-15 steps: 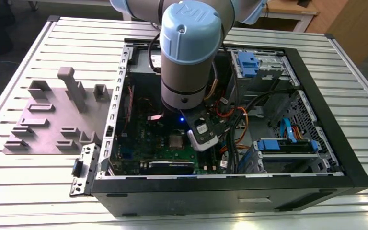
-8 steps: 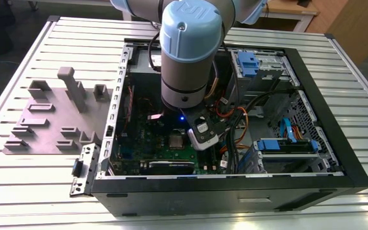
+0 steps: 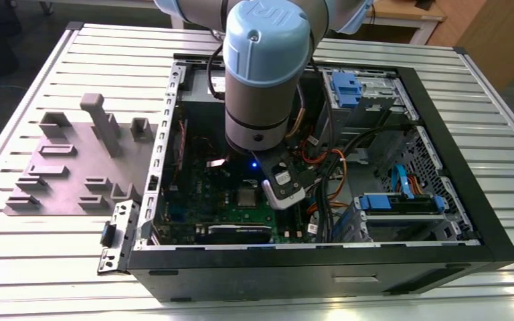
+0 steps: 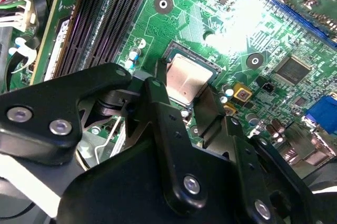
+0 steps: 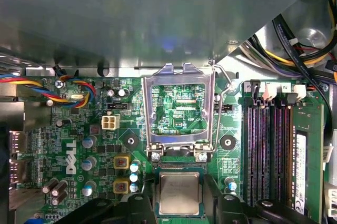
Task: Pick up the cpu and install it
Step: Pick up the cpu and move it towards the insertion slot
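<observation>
1. While lying flat on the green motherboard, the cpu is pinched at two opposite edges by the gripper.
2. The silver socket frame is seen hinged open just beside it.
3. In the exterior view, the grey tray is set at nine o'clock from the computer case.

Slatted metal table, wooden furniture behind.
</observation>
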{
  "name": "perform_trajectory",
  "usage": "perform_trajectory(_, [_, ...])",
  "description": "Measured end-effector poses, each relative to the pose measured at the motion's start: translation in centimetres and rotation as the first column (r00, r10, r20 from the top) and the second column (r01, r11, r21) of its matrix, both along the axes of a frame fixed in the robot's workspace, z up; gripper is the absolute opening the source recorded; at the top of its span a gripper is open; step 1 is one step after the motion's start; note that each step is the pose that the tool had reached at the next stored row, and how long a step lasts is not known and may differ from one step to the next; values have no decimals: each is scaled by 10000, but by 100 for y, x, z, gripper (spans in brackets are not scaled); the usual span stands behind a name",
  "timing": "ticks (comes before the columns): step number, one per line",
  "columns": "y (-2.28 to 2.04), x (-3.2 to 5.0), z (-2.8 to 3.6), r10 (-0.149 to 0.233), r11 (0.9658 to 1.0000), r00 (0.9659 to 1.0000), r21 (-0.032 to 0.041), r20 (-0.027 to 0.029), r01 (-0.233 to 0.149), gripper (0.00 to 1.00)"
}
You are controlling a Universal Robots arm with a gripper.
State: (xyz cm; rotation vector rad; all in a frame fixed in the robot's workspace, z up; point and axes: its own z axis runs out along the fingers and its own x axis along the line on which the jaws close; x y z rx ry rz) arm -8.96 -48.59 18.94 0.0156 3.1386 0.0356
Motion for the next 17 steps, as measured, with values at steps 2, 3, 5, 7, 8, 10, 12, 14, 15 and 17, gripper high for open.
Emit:
perform_trajectory(2, [1, 0, -1, 0, 10000, 10000, 3, 2, 0, 45])
perform_trajectory(3, [0, 0, -1, 0, 10000, 10000, 3, 2, 0, 45])
perform_trajectory(5, [1, 0, -1, 0, 10000, 10000, 5, 2, 0, 45])
perform_trajectory(7, [0, 0, 0, 0, 10000, 10000, 3, 1, 0, 45])
perform_trajectory(8, [0, 0, 0, 0, 10000, 10000, 3, 2, 0, 45])
perform_trajectory(10, [0, 0, 0, 0, 10000, 10000, 2, 1, 0, 45])
perform_trajectory(12, [0, 0, 0, 0, 10000, 10000, 2, 1, 0, 45])
perform_trajectory(14, [0, 0, 0, 0, 10000, 10000, 2, 1, 0, 45])
perform_trajectory(15, [0, 0, 0, 0, 10000, 10000, 2, 1, 0, 45])
perform_trajectory(17, [0, 0, -1, 0, 10000, 10000, 2, 1, 0, 45])
